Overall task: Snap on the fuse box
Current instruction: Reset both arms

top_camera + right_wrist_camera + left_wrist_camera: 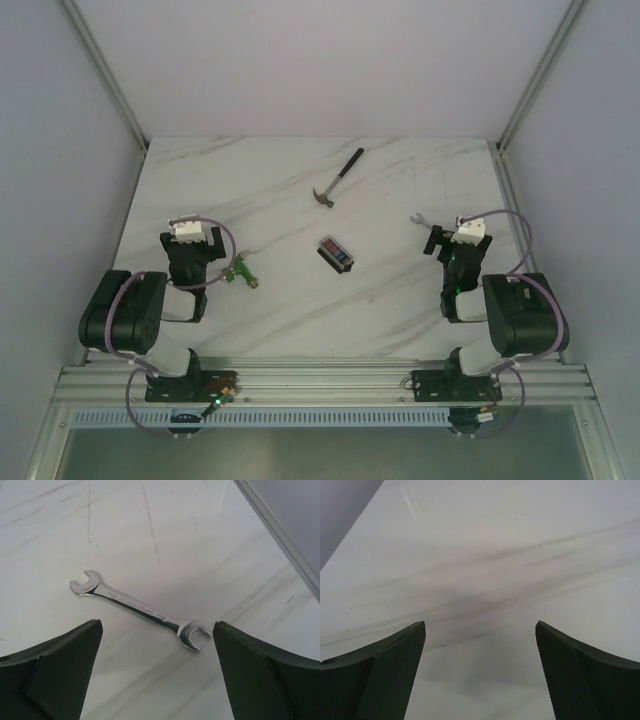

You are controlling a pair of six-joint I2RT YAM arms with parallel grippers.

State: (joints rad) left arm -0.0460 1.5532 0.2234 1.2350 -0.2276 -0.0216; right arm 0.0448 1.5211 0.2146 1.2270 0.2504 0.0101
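Nearest you, both arms sit folded at the near edge of the table. Your left gripper has its fingers spread wide with nothing between them, and its wrist view shows only bare marble ahead. Your right gripper is just as wide and just as empty. A wrench lies crosswise on the table just ahead of its fingertips, untouched. A small green part lies just to the right of the left arm; it is not your target.

A little farther out, between the two arms, the fuse box lies flat on the table with its coloured inserts facing up. Neither wrist camera sees it. From the left fingers it lies off to the right. From the right fingers it lies off to the left and slightly toward you. Its long axis runs on a diagonal, far-left to near-right.

The right gripper looks the closer of the two, though from overhead the margin seems small, so don't lean on it. Whichever arm you choose, you will probably need to swing it inward and turn the wrist so the fingers span the box's short side.

Farthest out, the hammer lies beyond the fuse box, well apart from it.
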